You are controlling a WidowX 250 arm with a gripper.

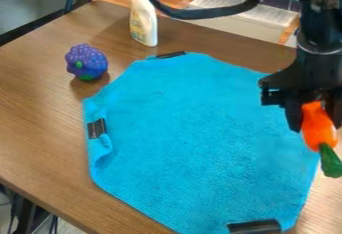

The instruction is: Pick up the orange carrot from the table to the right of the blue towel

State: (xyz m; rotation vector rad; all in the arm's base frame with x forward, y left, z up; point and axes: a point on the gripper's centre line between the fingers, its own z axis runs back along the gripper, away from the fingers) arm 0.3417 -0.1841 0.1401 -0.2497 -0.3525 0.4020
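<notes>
On the right side of the camera view my black gripper (314, 115) hangs above the right edge of a blue cloth. It is shut on an orange toy carrot (316, 127), whose green top (330, 161) points down. The blue cloth (194, 138) lies spread over the wooden table, its left edge folded over, with black clips (97, 128) at several places along its border. Left of the cloth's upper part, a purple toy bunch of grapes (87, 61) with a green spot rests on the bare wood.
A white bottle (143, 20) stands near the table's far edge, behind the cloth. The wooden table (40, 108) ends along the lower left. A black cable (214, 12) loops across the top. A dark surface (30, 8) is at the upper left.
</notes>
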